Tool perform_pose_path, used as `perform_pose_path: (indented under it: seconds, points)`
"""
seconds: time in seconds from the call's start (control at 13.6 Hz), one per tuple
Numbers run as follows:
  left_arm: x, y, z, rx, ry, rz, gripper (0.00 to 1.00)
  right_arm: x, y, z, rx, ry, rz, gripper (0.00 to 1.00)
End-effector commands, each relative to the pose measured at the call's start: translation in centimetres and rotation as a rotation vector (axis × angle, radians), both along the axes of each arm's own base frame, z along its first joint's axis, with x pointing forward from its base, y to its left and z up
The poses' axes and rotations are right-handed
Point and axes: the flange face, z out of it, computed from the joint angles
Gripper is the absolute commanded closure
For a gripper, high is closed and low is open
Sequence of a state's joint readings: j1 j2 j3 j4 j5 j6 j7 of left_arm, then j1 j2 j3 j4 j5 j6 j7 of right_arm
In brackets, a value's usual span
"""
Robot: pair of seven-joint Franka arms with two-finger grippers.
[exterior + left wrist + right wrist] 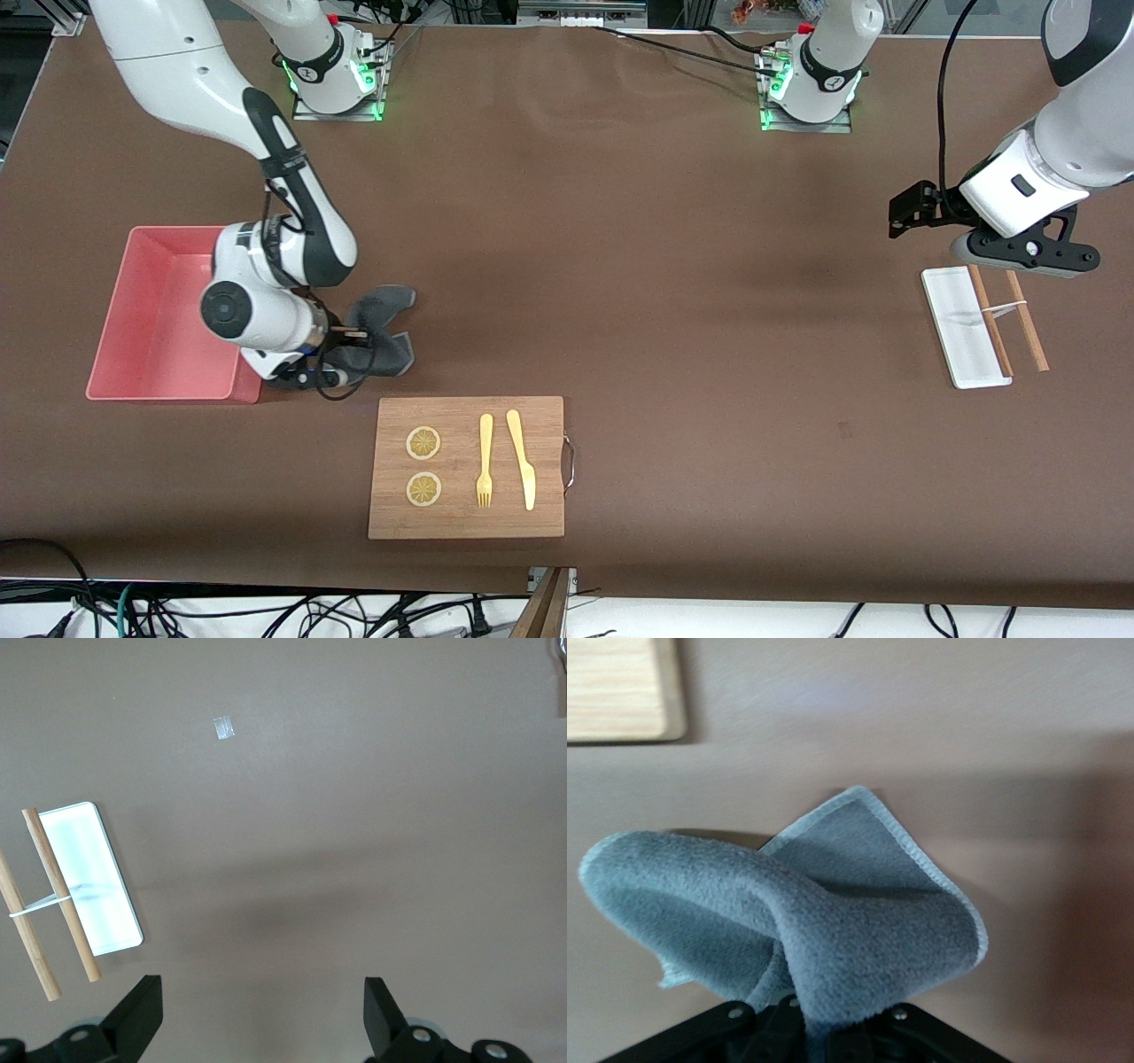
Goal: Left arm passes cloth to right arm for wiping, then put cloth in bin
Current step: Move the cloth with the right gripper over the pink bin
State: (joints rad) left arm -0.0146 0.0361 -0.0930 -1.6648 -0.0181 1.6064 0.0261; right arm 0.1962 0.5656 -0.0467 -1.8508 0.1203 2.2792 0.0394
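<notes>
The dark grey cloth hangs bunched from my right gripper, which is shut on its gathered middle. Cloth and gripper are low over the brown table, just beside the pink bin on the side toward the left arm's end. In the right wrist view the cloth fans out from the shut right gripper; whether it touches the table I cannot tell. My left gripper waits above the white tray. In its wrist view the left gripper is open, with only bare table between its fingers.
A wooden board with two lemon slices, a fork and a knife lies nearer the front camera than the cloth; its corner shows in the right wrist view. A white tray and tied chopsticks lie at the left arm's end.
</notes>
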Motion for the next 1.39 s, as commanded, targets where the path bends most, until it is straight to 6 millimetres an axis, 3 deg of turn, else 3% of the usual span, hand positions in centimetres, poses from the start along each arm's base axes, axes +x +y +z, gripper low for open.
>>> perform_pose_path:
  seconds: [0.0,0.15,0.37,0.66,0.73,0.95,1.32]
  points:
    - [0.3,-0.3,0.6,0.014,0.004,0.001,0.00,-0.9,-1.1,3.6,0.019,-0.021,0.031,1.00]
    - [0.3,-0.3,0.6,0.014,0.004,0.001,0.00,-1.3,-1.4,7.2,0.020,0.009,0.031,1.00]
    - [0.3,-0.5,0.6,0.014,0.004,-0.002,0.00,-2.5,-3.5,13.9,-0.017,0.037,0.047,1.00]
    - [0.3,-0.4,0.6,0.015,0.004,0.000,0.00,-3.8,-7.4,21.5,-0.115,0.048,0.079,1.00]
    - [0.3,-0.4,0.6,0.015,0.004,-0.002,0.00,-4.1,-9.2,22.9,-0.128,0.040,0.077,1.00]
    - [0.3,-0.4,0.6,0.015,0.004,-0.002,0.00,-4.8,-13.8,25.1,-0.132,0.014,0.043,1.00]
    - [1.6,-0.5,1.3,0.014,0.021,-0.002,0.00,-4.9,-19.0,24.8,-0.130,-0.001,0.069,1.00]
